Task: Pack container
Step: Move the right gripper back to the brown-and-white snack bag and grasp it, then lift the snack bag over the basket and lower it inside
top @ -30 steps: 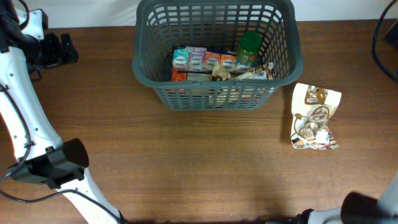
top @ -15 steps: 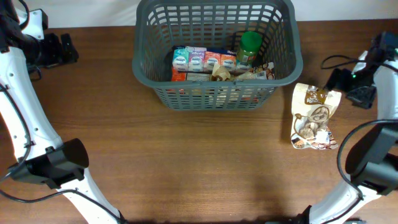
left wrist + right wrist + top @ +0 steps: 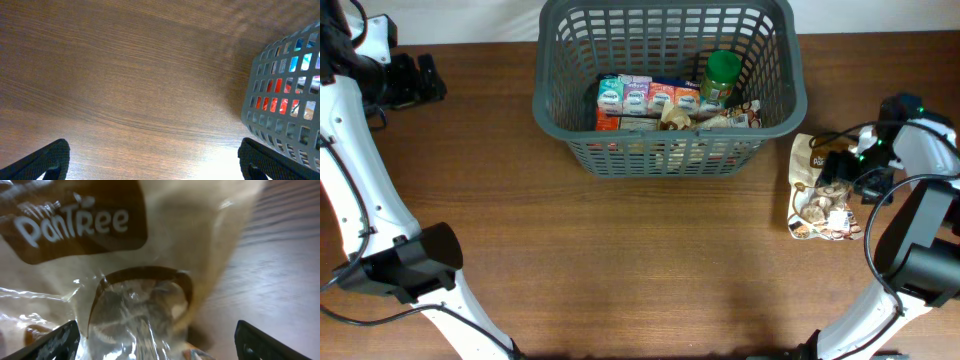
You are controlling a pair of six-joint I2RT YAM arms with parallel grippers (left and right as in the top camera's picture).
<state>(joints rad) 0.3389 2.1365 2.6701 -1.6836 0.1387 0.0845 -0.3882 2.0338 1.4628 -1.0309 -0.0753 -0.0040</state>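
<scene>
The container (image 3: pixel 666 150), a dark grey slotted basket, stands at the back middle of the table. It holds a row of small cartons (image 3: pixel 645 97), a green-lidded jar (image 3: pixel 722 75) and some packets. A beige and brown snack bag (image 3: pixel 820 205) with a clear window lies flat on the table to the basket's right. My right gripper (image 3: pixel 847 166) hovers over that bag, open. In the right wrist view the bag (image 3: pixel 125 270) fills the picture between the wide-apart fingertips (image 3: pixel 56 341). My left gripper (image 3: pixel 416 78) is at the far back left, open and empty. Its wrist view shows the basket's corner (image 3: pixel 285 100).
The wooden table's back edge (image 3: pixel 470 43) runs just behind the basket. The white left arm (image 3: pixel 360 190) stretches along the left side. The right arm's links and cables (image 3: pixel 920 200) occupy the right edge.
My right arm has come in from the right edge and moved left over the snack bag. The left arm and the basket have not moved.
</scene>
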